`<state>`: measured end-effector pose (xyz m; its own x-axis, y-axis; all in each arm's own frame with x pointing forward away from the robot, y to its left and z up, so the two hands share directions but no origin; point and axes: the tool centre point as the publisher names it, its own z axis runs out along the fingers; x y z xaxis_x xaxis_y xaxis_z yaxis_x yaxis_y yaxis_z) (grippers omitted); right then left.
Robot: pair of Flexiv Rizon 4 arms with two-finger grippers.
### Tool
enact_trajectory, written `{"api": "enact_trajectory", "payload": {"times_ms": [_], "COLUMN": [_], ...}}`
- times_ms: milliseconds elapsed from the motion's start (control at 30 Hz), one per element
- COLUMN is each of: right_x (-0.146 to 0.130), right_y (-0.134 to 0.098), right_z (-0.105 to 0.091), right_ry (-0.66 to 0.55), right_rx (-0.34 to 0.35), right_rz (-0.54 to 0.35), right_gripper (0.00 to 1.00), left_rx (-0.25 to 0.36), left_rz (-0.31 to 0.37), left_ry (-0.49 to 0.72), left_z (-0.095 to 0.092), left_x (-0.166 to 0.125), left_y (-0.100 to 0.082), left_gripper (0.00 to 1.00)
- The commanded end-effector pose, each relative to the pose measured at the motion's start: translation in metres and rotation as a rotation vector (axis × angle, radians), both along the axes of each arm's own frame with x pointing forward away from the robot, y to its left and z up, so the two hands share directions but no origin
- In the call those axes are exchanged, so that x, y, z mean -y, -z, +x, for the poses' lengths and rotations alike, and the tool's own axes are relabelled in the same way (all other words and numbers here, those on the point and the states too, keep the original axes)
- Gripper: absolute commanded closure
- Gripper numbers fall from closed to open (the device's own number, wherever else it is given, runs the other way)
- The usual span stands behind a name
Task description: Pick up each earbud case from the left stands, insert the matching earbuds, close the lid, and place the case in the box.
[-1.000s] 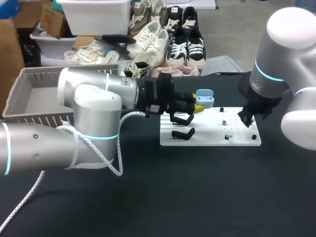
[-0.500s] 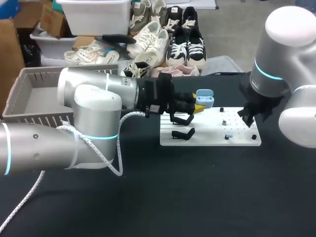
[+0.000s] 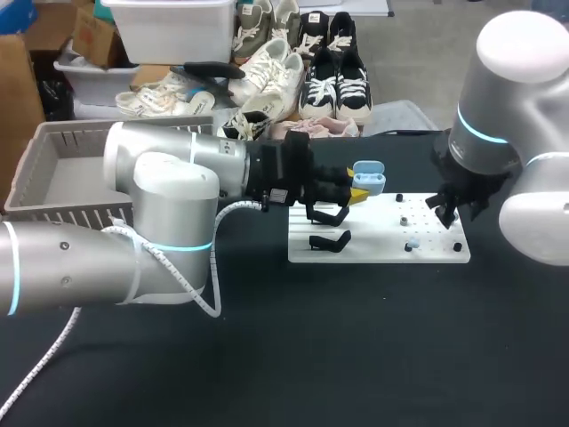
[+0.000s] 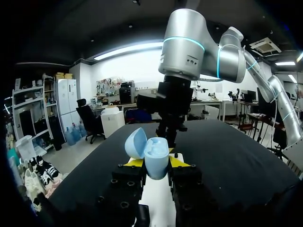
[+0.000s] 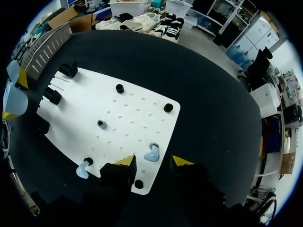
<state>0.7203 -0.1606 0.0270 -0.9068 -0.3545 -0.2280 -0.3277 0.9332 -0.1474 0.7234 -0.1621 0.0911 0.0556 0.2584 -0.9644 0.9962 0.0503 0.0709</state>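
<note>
While the left tool point(image 3: 354, 194) is clamping the pale blue earbud case point(image 4: 155, 158) from both sides by its lower shell, the lid is standing open and tipped back, with the moulded wells showing.

Head view: the case is sitting at centre frame, just above the middle of the white pegboard's upper edge, near the two black stands point(image 3: 331, 240).

The right tool point(image 5: 154, 161) is hanging over the pegboard's right end, yellow tips apart, gripping nothing. One pale blue earbud point(image 5: 152, 153) is lying just ahead of and between the tips, apparently not touched by either. A second earbud point(image 5: 83, 169) is lying beside that tool, near the board's edge. The grey slatted box point(image 3: 62, 212) is waiting at left of frame on the black desk point(image 3: 356, 347).

Handling, as judged:
- **Earbud:** it is looking tiny, light, hard, glossy and rounded, so likely to squirt out of a pinch or roll away.
- **Where to hold the earbud:** probably across the bulb's flanks, leaving the stem free for going into its well.
- **Case:** it is looking light and slick too, rigid plastic, with the hinge as the weak point.
- **Present grip on the case:** the hold on the lower shell is leaving lid and wells free, which is suiting insertion. The lid is best left unpressed until closing.
</note>
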Motion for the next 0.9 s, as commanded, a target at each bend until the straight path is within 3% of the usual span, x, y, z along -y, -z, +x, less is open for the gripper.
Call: {"api": "enact_trajectory", "payload": {"times_ms": [33, 900], "right_x": [-0.0013, -0.0038], "right_y": [0.0007, 0.0021], "right_z": [-0.0001, 0.0049], "right_ry": [0.004, -0.011], "right_rx": [0.002, -0.015], "right_rz": [-0.006, -0.026], "right_gripper": [0.57, 0.71], "left_rx": [0.003, 0.003], "left_rz": [-0.002, -0.002], "left_ry": [-0.006, -0.006], "left_z": [-0.0016, -0.0016], "left_x": [0.0, 0.0], "left_y": [0.0005, 0.0005], "left_gripper": [1.0, 1.0]}}
